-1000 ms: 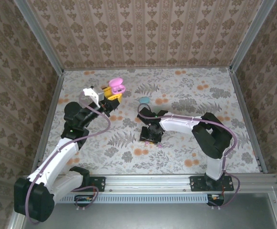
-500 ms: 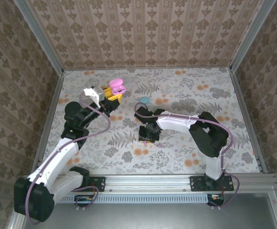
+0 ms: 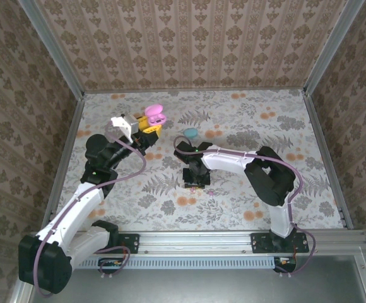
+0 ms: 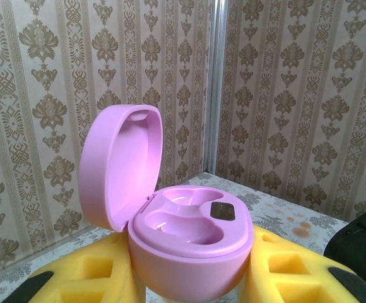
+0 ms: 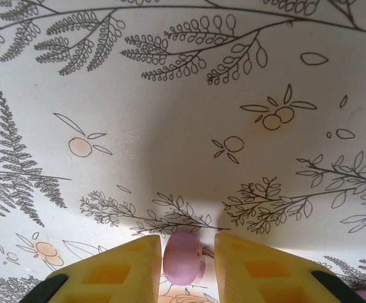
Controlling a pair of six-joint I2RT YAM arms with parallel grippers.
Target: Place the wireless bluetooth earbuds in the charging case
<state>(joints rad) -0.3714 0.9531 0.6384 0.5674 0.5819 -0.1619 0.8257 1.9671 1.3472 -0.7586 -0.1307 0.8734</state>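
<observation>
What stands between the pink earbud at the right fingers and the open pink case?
Nothing visible. The pink earbud sits between the fingers of the right gripper, and the pink case has its lid up, wells empty.

The left pincer (image 3: 150, 125) held an open pink charging case (image 3: 153, 114) toward the far left of the floral table (image 3: 252, 113), while the right pincer (image 3: 197, 178) pointed down at the table's middle, near a small teal case (image 3: 189, 133) lying just beyond it.
</observation>
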